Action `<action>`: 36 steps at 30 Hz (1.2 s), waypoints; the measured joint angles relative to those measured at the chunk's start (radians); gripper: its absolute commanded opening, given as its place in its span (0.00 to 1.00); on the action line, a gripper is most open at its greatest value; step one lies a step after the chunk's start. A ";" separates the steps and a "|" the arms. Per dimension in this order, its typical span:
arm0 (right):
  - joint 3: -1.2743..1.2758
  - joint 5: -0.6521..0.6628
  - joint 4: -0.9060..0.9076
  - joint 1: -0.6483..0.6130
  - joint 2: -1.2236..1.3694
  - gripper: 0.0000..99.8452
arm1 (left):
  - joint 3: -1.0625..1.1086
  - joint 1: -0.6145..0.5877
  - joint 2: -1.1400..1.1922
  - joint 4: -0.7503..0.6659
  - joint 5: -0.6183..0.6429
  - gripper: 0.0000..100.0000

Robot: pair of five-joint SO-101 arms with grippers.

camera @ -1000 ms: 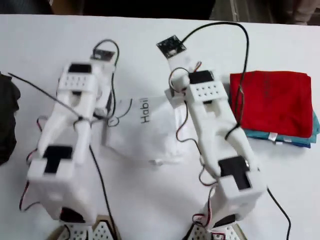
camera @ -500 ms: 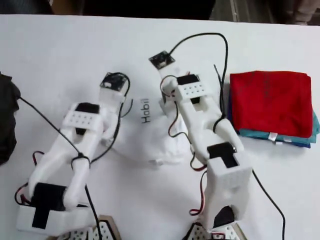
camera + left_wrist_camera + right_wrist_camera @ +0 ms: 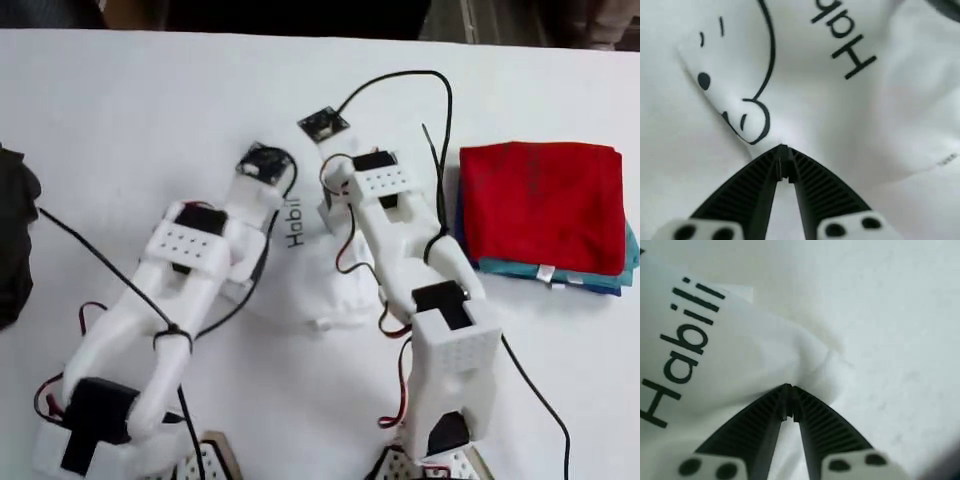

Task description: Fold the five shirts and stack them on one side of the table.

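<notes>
The left end effector [image 3: 785, 152] and right end effector [image 3: 789, 390] are each pinching closed on a fold of the white printed shirt [image 3: 322, 285], which is lying bunched at the middle of the table [image 3: 150, 100] and is looking light and limp, likely handling best by hems or corners.

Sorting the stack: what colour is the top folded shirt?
The top shirt is red; high view shows it best.

Two arms [image 3: 180, 290] [image 3: 420, 250], one white shirt [image 3: 335, 285], three stacked shirts [image 3: 540, 200] (red topmost), one black cloth [image 3: 14, 240].
</notes>
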 measured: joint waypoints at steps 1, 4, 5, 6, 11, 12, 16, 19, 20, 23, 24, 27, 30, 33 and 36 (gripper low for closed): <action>0.000 0.000 0.000 0.000 0.000 0.02 | 0.015 0.002 0.000 -0.009 -0.011 0.03; 0.000 0.000 0.000 0.000 0.000 0.02 | 0.091 0.000 0.000 -0.057 -0.049 0.03; 0.000 0.000 0.000 0.000 0.000 0.02 | 0.120 0.000 0.000 -0.080 -0.061 0.03; 0.000 0.000 0.000 0.000 0.000 0.02 | 0.150 0.000 -0.002 -0.107 -0.072 0.03; -0.006 0.000 0.000 0.000 0.003 0.02 | 0.253 0.002 -0.026 -0.198 -0.081 0.03; -0.006 0.000 0.000 0.000 0.003 0.02 | 0.259 0.002 -0.031 -0.206 -0.081 0.03; -0.006 0.000 -0.008 0.015 0.003 0.02 | 0.265 0.000 -0.034 -0.210 -0.081 0.03; -0.006 0.000 -0.008 0.020 0.003 0.02 | 0.267 -0.032 -0.040 -0.210 -0.081 0.03; -0.006 0.000 -0.008 0.020 0.003 0.02 | 0.264 -0.046 -0.040 -0.210 -0.081 0.03; -0.011 0.000 -0.006 0.021 0.003 0.02 | 0.219 -0.092 -0.038 -0.178 -0.081 0.03; -0.014 0.000 0.002 0.021 0.002 0.02 | 0.193 -0.106 -0.038 -0.153 -0.081 0.03; -0.014 0.000 0.026 0.028 -0.048 0.02 | 0.089 -0.144 -0.037 -0.074 -0.081 0.03; -0.014 0.000 0.061 0.035 -0.146 0.02 | -0.038 -0.160 -0.037 0.018 -0.078 0.03; -0.014 0.000 0.117 0.032 -0.232 0.04 | -0.155 -0.160 -0.037 0.098 -0.078 0.03; -0.014 -0.005 0.184 0.032 -0.279 0.17 | -0.196 -0.203 -0.037 0.129 -0.078 0.03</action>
